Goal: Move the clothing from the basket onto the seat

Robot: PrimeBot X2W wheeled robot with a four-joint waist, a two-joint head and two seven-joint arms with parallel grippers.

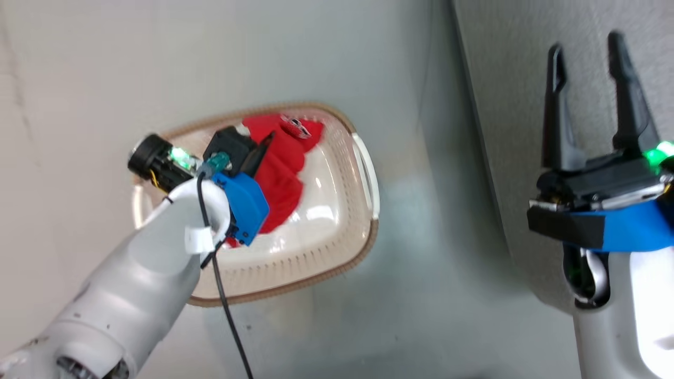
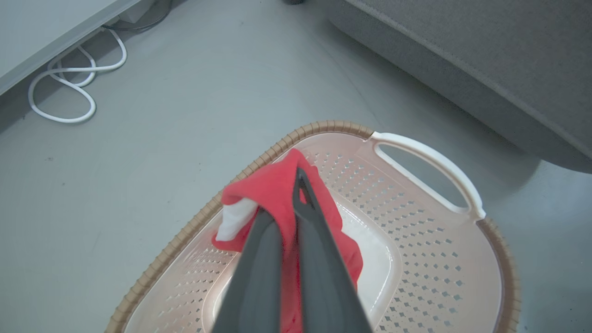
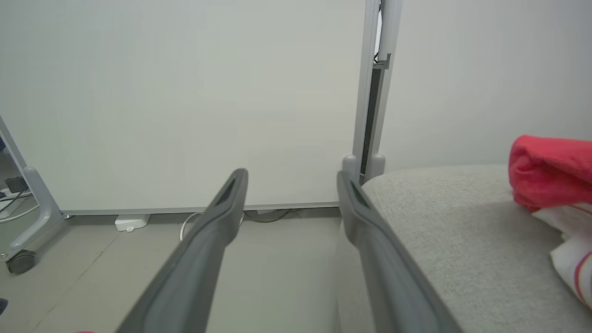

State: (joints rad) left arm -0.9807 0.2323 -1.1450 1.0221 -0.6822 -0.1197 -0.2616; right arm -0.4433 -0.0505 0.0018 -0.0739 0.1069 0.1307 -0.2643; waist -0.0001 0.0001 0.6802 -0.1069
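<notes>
Two grippers: one is clamped on cloth, the other is spread wide and empty.
Left gripper (image 1: 267,139) (image 2: 289,203): its dark fingers (image 2: 323,277) are pressed together, with a fold of the red garment (image 1: 279,173) (image 2: 277,189) pinched between them.
Left arm pose: the pale left forearm (image 1: 137,279) is stretched from the lower left over the laundry basket (image 1: 363,247) (image 2: 416,259), with the wrist bent so that the fingers point down into it. A blue wrist mount (image 1: 245,205) and a black cable (image 1: 226,310) are carried on the arm.
Right gripper (image 1: 585,45) (image 3: 292,175): the jaws are held far apart and nothing is gripped.
Right arm pose: the right forearm (image 1: 626,316) is held upright at the lower right, fingers pointing up the head view, over the edge of the sofa seat cushion (image 1: 505,79) (image 3: 453,240).
Red garment: it is gathered into a peak at the grip, close to the brown rim. White lining is shown at one side, and the lower folds are spread inside the basket.
Laundry basket: it is set on the grey floor (image 1: 421,263), near the sofa but apart from it.
Second red garment (image 3: 550,166): it is lain on the seat cushion, with white red-striped fabric (image 3: 573,249) just beside it.
Writing: a small printed patch (image 1: 295,126) is seen on the red garment, too blurred to be read.
</notes>
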